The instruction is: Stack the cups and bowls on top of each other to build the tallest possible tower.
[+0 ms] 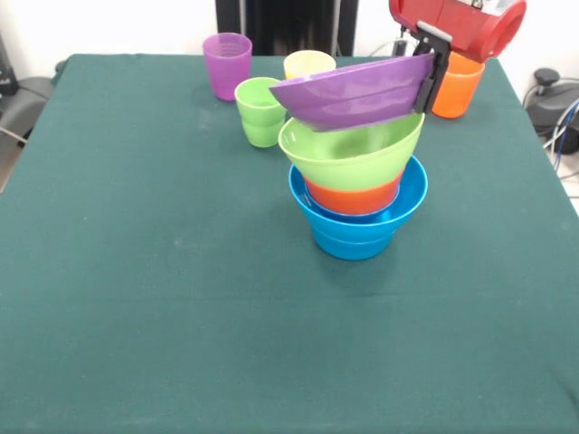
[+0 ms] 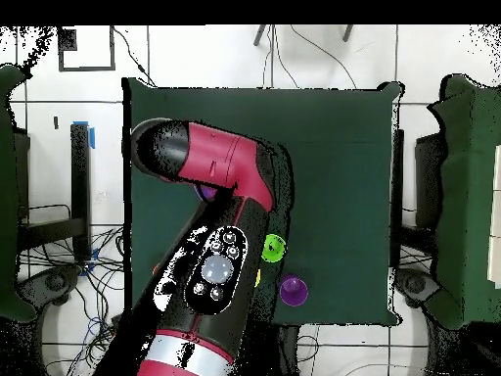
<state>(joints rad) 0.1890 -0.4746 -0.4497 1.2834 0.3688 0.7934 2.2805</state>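
The tower stands mid-table: a large light blue bowl (image 1: 355,231) at the bottom, a small dark blue bowl and then a small orange bowl (image 1: 353,196) in it, and a lime green bowl (image 1: 351,152) on top. My gripper (image 1: 429,83) is shut on the right rim of the large purple bowl (image 1: 348,92) and holds it tilted just over the green bowl. The purple cup (image 1: 227,63), green cup (image 1: 259,110), yellow cup (image 1: 308,63) and orange cup (image 1: 455,87) stand behind the tower. The small light blue bowl is out of view. In the overhead view my arm (image 2: 210,264) hides the tower and the gripper.
The green tablecloth (image 1: 136,271) covers the table. The overhead view shows the green cup (image 2: 273,248) and purple cup (image 2: 293,289) near the table's bottom edge, beside my arm. Cables and dark equipment (image 1: 552,99) lie off the table's right side.
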